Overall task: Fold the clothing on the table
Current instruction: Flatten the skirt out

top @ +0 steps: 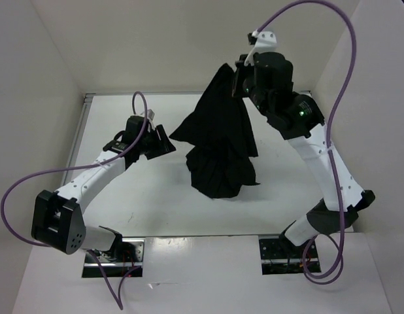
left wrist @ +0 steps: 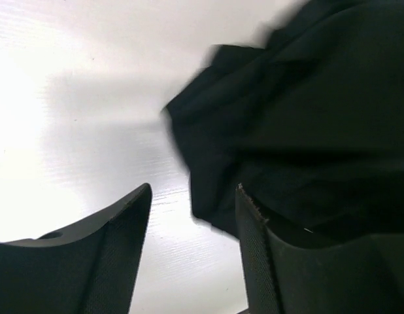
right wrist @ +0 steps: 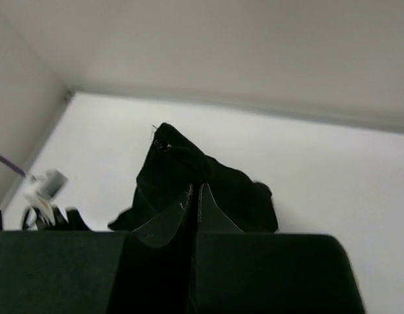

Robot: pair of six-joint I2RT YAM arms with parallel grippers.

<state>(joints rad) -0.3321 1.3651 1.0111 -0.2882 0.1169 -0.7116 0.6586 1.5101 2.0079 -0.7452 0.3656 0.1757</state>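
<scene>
My right gripper (top: pixel 240 77) was clamped on the top of the clothing (top: pixel 218 140), which hung lengthwise below it, its lower end heaped on the table (top: pixel 150 196); the left gripper (top: pixel 165 139) stood jaws apart, holding nothing; the cloth's side corner lay just to its right, so I judged the left arm nearer.

The top external camera looks steeply down from above and behind the arm bases (top: pixel 114 252), far enough back to take in the whole white table (top: pixel 156 203). The left wrist camera sits low and close over the tabletop, looking out between the left gripper's fingers (left wrist: pixel 104 255) at the black clothing (left wrist: pixel 306 131) just ahead. The right wrist camera rides high, looking down past the right gripper's fingers (right wrist: pixel 215 219) toward the far wall (right wrist: pixel 254 46); all three views share clothing and table.
</scene>
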